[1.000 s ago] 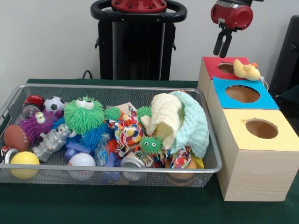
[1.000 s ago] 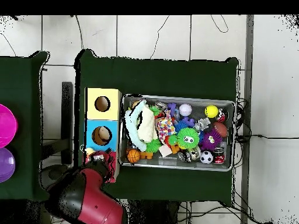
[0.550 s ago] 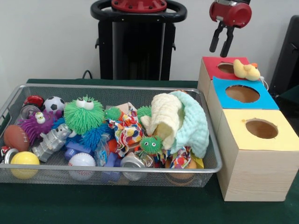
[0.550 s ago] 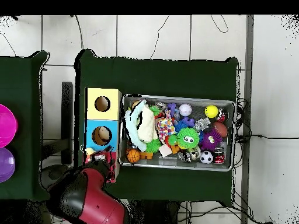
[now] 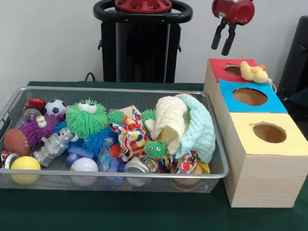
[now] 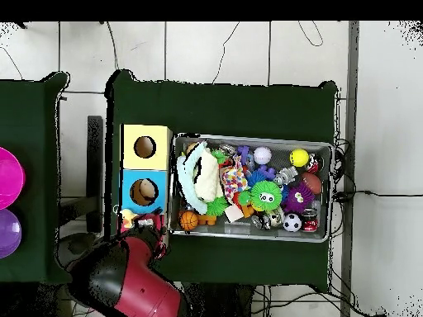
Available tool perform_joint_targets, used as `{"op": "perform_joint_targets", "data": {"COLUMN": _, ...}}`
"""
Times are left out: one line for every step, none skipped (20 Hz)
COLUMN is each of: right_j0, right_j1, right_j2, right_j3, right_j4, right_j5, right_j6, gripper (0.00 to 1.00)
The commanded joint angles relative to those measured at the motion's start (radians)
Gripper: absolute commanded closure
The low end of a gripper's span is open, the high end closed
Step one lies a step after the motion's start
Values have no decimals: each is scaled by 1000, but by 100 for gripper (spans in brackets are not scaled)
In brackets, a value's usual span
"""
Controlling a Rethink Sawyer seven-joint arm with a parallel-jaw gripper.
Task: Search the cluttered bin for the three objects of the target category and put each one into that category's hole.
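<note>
Plush yellow duck toy [image 5: 254, 72] with an orange beak is lying on the red-topped wooden box [image 5: 222, 72], just beside that box's round hole [image 5: 233, 70]. No readable writing is showing on it. Red-and-black gripper [image 5: 222, 42] is hanging released, its two dark fingers spread apart and empty, above the box; since a second ago it is rising and drifting toward the wire mesh bin [image 5: 108, 177] side.

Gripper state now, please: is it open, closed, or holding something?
Gripper: open and empty, raised above the red-topped box.
</note>
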Motion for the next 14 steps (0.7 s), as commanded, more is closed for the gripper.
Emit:
{"op": "perform_joint_targets", "data": {"right_j0": 15, "right_j1": 65, "right_j2": -10, "right_j3": -113, "right_j4": 25, "right_j5": 134, "right_j6": 356, "gripper": 0}}
{"op": "perform_joint_targets", "data": {"right_j0": 23, "right_j1": 73, "right_j2": -23, "right_j3": -127, "right_j4": 24, "right_j5": 150, "right_j6": 368, "gripper": 0}}
{"op": "perform_joint_targets", "data": {"right_j0": 25, "right_j1": 77, "right_j2": -28, "right_j3": -132, "right_j4": 24, "right_j5": 156, "right_j6": 371, "gripper": 0}}
{"op": "perform_joint_targets", "data": {"right_j0": 23, "right_j1": 69, "right_j2": -24, "right_j3": -115, "right_j4": 29, "right_j5": 142, "right_j6": 364, "gripper": 0}}
{"op": "perform_joint_targets", "data": {"right_j0": 24, "right_j1": 70, "right_j2": -25, "right_j3": -114, "right_j4": 31, "right_j5": 141, "right_j6": 365, "gripper": 0}}
{"op": "perform_joint_targets", "data": {"right_j0": 24, "right_j1": 73, "right_j2": -24, "right_j3": -117, "right_j4": 34, "right_j5": 135, "right_j6": 365, "gripper": 0}}
{"op": "perform_joint_targets", "data": {"right_j0": 24, "right_j1": 77, "right_j2": -24, "right_j3": -119, "right_j4": 37, "right_j5": 133, "right_j6": 368, "gripper": 0}}
{"op": "perform_joint_targets", "data": {"right_j0": 24, "right_j1": 81, "right_j2": -20, "right_j3": -122, "right_j4": 42, "right_j5": 127, "right_j6": 375, "gripper": 0}}
{"op": "perform_joint_targets", "data": {"right_j0": 26, "right_j1": 86, "right_j2": -22, "right_j3": -127, "right_j4": 42, "right_j5": 128, "right_j6": 382, "gripper": 0}}
{"op": "perform_joint_targets", "data": {"right_j0": 29, "right_j1": 94, "right_j2": -28, "right_j3": -136, "right_j4": 42, "right_j5": 132, "right_j6": 393, "gripper": 0}}
{"op": "perform_joint_targets", "data": {"right_j0": 30, "right_j1": 98, "right_j2": -32, "right_j3": -142, "right_j4": 40, "right_j5": 136, "right_j6": 400, "gripper": 0}}
{"op": "perform_joint_targets", "data": {"right_j0": 31, "right_j1": 105, "right_j2": -42, "right_j3": -154, "right_j4": 36, "right_j5": 147, "right_j6": 409, "gripper": 0}}
{"op": "perform_joint_targets", "data": {"right_j0": 32, "right_j1": 108, "right_j2": -46, "right_j3": -159, "right_j4": 33, "right_j5": 153, "right_j6": 415, "gripper": 0}}
{"op": "perform_joint_targets", "data": {"right_j0": 32, "right_j1": 101, "right_j2": -38, "right_j3": -143, "right_j4": 37, "right_j5": 137, "right_j6": 412, "gripper": 0}}
